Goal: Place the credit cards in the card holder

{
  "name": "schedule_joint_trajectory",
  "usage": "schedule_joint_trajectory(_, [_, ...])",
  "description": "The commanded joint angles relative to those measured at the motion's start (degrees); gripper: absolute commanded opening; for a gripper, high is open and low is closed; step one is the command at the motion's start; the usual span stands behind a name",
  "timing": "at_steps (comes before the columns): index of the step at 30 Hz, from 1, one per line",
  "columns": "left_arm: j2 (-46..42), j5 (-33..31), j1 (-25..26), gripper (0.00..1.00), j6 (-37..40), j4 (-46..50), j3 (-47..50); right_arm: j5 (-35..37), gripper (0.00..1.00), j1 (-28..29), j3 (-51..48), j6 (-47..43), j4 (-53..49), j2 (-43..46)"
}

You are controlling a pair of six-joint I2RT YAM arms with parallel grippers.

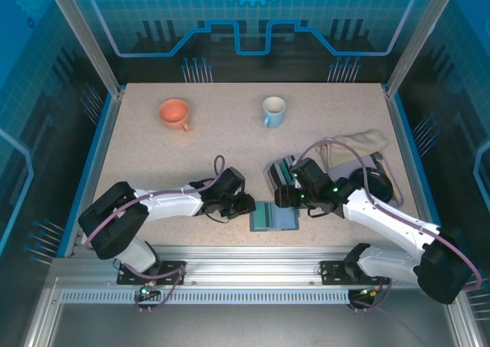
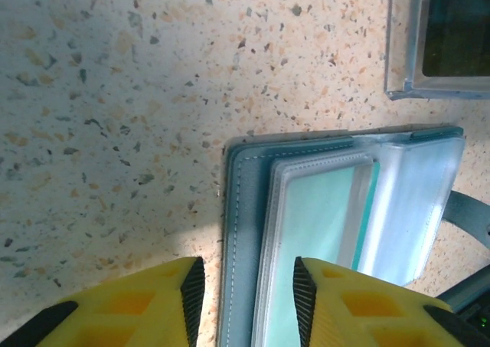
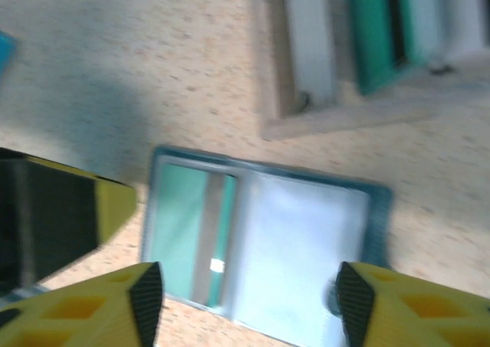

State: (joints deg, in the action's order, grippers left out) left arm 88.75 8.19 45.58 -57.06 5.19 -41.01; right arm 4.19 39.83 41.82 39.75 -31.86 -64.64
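Left wrist view is showing the card holder (image 2: 245, 232) lying open on the speckled table (image 2: 115, 94). Its clear sleeves are fanning away from the stitched teal cover, and a teal-green card (image 2: 321, 224) is sitting inside one sleeve. The stitching and sleeve edges are reading sharply here, while the right wrist view is rendering the same holder as a soft blur. That view is giving what the left one is cropping to a corner: the grey rack (image 3: 344, 117) just beyond the holder, with the credit cards (image 3: 375, 40) standing in it as white and teal-green stripes.

The left gripper (image 2: 245, 286) is sitting with its yellow fingers spread, and the holder's cover edge is lying directly in the gap between the tips. Whether either tip is touching the cover is not clear. The right gripper (image 3: 249, 305) is also spread wide, with the holder lying between and just ahead of its fingertips and the rack further ahead.

From the top external view, both arms are reaching low and inward, forearms angling toward each other. Their grippers are meeting at the holder from either side, the right wrist passing just beside the rack. Well beyond both grippers, an orange cup (image 1: 174, 113) and a light blue cup (image 1: 273, 111) are standing apart, and a beige cloth (image 1: 356, 144) is lying out past the right arm.
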Motion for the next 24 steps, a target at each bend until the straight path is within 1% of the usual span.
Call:
schedule_joint_trajectory(1, [-0.8, -0.2, 0.2, 0.42, -0.3, 1.2, 0.8, 3.8, 0.72, -1.9, -0.8, -1.9, -7.8, -1.3])
schedule_joint_trajectory(3, [-0.4, 0.7, 0.3, 0.48, -0.7, 0.1, 0.8, 1.4, 0.73, -2.4, -1.0, -2.6, -7.0, -3.7])
schedule_joint_trajectory(6, [0.6, 2.1, 0.2, 0.51, -1.1, -1.5, 0.6, -1.9, 0.74, -2.5, -1.6, -2.9, -3.8, -7.3])
schedule_joint_trajectory(8, [1.2, 2.9, 0.1, 0.54, -1.4, -2.3, 0.3, -2.1, 0.74, -2.5, -1.8, -2.5, -2.4, -9.2])
schedule_joint_trajectory(10, [1.8, 3.5, 0.1, 0.55, -1.6, -2.9, 0.0, -0.8, 0.74, -2.6, -1.7, -2.2, -2.2, -11.1])
schedule_joint_trajectory(12, [2.7, 4.2, 0.1, 0.56, -1.5, -3.2, -0.5, -0.3, 0.72, -2.7, -1.7, -2.3, -1.8, -13.1])
schedule_joint_trajectory(15, [4.6, 5.6, 0.2, 0.56, -1.7, -4.3, -1.2, -1.8, 0.64, -3.0, -2.7, -2.7, 0.3, -14.6])
schedule_joint_trajectory(19, [6.0, 6.9, 0.1, 0.56, -2.4, -5.9, -1.6, -2.9, 0.47, -3.4, -4.0, -2.3, 2.2, -15.3])
schedule_joint_trajectory(21, [5.9, 7.6, 0.2, 0.52, -2.5, -7.1, -1.6, -3.7, 0.39, -3.9, -4.8, -2.1, 3.4, -15.2])
schedule_joint_trajectory(24, [5.5, 8.5, 0.2, 0.46, -2.5, -7.8, -1.9, -5.0, 0.31, -4.3, -5.8, -2.0, 4.9, -15.0])
